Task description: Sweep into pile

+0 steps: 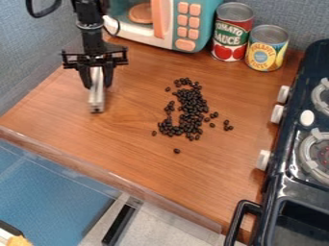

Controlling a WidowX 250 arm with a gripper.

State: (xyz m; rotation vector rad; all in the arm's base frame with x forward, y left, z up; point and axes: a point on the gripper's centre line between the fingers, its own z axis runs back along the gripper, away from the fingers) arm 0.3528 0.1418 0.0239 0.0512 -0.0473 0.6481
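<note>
Loose dark beans (193, 108) across the middle, claw (97, 85) at upper left closed on a silvery tool (96, 93)

Cut off by the top edge of the frame: the black arm (90, 24), the toy microwave (164, 21) and a black cable (44, 12). Cut off by the right and bottom edges: the stove (292, 202), with a black handle (241, 218) running out at the bottom. At the lower left corner, just a sliver of something white and orange (16, 240), too little to name. Upper part of the tool hidden between the fingers; lower end dark-tipped and angled down toward the wooden counter (116, 144). Hard to tell what kind of tool, or whether touching the wood. Red can (231, 31) partly covered at its lower right by the yellow can (267, 48), both at upper right.

In the middle of the frame, right of the claw and well apart from the tool: small, rounded, near-black beans, slightly shiny. Crowded into an uneven upright band, narrower toward the top, broader at the foot, with a short spur up the left side and wood showing between. Too tightly packed in places to count. Strays at left and right, plus a lone bean below
</note>
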